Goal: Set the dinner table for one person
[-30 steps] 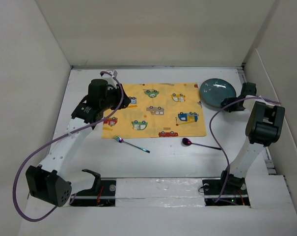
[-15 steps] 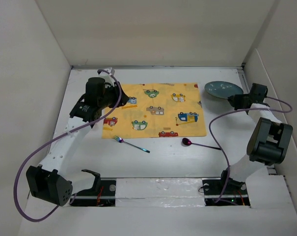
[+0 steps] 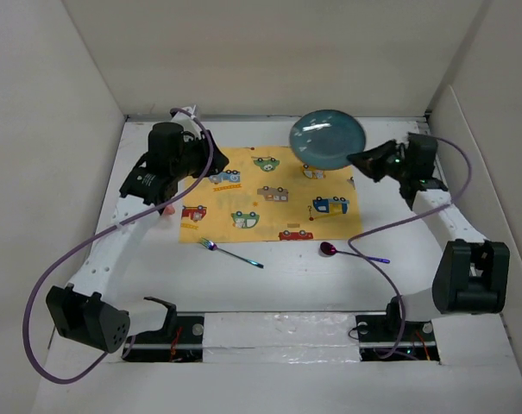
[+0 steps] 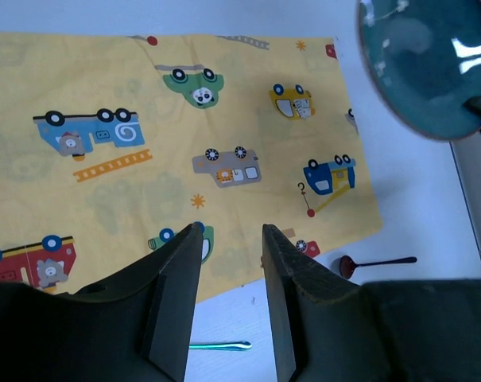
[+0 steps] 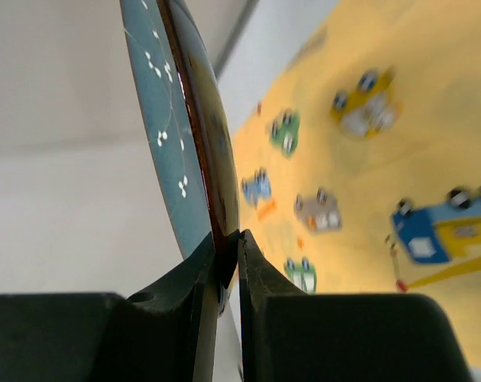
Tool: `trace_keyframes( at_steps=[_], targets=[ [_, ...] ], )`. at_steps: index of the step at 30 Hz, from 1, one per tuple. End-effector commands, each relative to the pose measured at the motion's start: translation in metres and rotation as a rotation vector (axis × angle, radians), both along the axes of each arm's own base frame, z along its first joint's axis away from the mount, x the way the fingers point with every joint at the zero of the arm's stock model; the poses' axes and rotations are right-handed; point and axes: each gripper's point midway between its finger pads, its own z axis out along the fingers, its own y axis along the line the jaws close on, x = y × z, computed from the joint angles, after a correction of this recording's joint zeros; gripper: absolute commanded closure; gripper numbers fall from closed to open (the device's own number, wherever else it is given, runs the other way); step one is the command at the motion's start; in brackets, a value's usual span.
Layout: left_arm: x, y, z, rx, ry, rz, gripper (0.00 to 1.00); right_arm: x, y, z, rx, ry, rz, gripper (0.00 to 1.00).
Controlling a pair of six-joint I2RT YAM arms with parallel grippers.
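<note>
My right gripper (image 3: 357, 160) is shut on the rim of a teal plate (image 3: 328, 138) and holds it tilted in the air over the far right corner of the yellow vehicle-print cloth (image 3: 269, 194). In the right wrist view the plate (image 5: 184, 119) stands edge-on, pinched between the fingertips of the right gripper (image 5: 228, 239). My left gripper (image 3: 202, 162) is open and empty above the cloth's far left part; its wrist view shows the gripper (image 4: 230, 239) over the cloth (image 4: 184, 143), with the plate (image 4: 423, 64) at top right. A fork (image 3: 230, 253) and a spoon (image 3: 351, 253) lie on the white dinner table (image 3: 286, 289) just in front of the cloth.
Off-white walls close the table on the left, back and right. The spoon (image 4: 375, 263) and the fork's handle tip (image 4: 220, 345) show in the left wrist view near the cloth's front edge. Purple cables hang from both arms.
My right gripper has lifted the plate from the far right corner of the table and swung it left and up over the cloth's corner. My left gripper has drawn back slightly.
</note>
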Motion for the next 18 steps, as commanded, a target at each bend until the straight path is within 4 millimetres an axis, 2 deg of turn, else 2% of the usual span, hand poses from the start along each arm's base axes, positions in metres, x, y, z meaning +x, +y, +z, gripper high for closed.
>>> trace_keyframes(
  at_steps=[1, 2, 3, 4, 5, 6, 7, 8, 11, 13, 14, 18],
  targets=[
    [0.001, 0.002, 0.03, -0.026, -0.045, 0.019, 0.66, -0.026, 0.093, 0.04, 0.017, -0.185, 0.332, 1.0],
    [0.002, 0.005, 0.031, -0.018, -0.041, 0.03, 0.66, -0.027, 0.103, 0.036, 0.023, -0.177, 0.351, 1.0],
    [0.0, 0.011, 0.033, -0.001, -0.036, 0.058, 0.66, -0.027, 0.13, 0.014, 0.036, -0.132, 0.412, 1.0],
    [0.0, 0.011, 0.033, -0.001, -0.036, 0.059, 0.66, -0.026, 0.131, 0.017, 0.035, -0.145, 0.413, 1.0],
    [0.0, 0.014, 0.032, 0.008, -0.031, 0.072, 0.66, -0.024, 0.141, 0.015, 0.044, -0.14, 0.44, 1.0],
    [-0.002, 0.015, 0.033, 0.009, -0.035, 0.075, 0.66, -0.02, 0.151, -0.003, 0.053, -0.099, 0.467, 1.0],
    [-0.003, 0.015, 0.032, 0.008, -0.033, 0.077, 0.66, -0.021, 0.168, -0.002, 0.057, -0.119, 0.508, 1.0],
    [-0.003, 0.015, 0.032, 0.003, -0.032, 0.078, 0.66, -0.017, 0.176, 0.001, 0.056, -0.13, 0.528, 1.0],
    [-0.007, 0.015, 0.029, -0.005, -0.021, 0.078, 0.66, -0.006, 0.198, -0.017, 0.058, -0.094, 0.541, 1.0],
    [-0.008, 0.016, 0.028, -0.003, -0.017, 0.078, 0.66, 0.004, 0.202, -0.021, 0.054, -0.092, 0.522, 1.0],
    [-0.009, 0.017, 0.026, 0.004, -0.012, 0.086, 0.66, 0.009, 0.202, -0.033, 0.05, -0.064, 0.513, 1.0],
    [-0.011, 0.02, 0.022, 0.009, -0.01, 0.097, 0.66, 0.016, 0.204, -0.06, 0.048, -0.009, 0.509, 1.0]
  ],
)
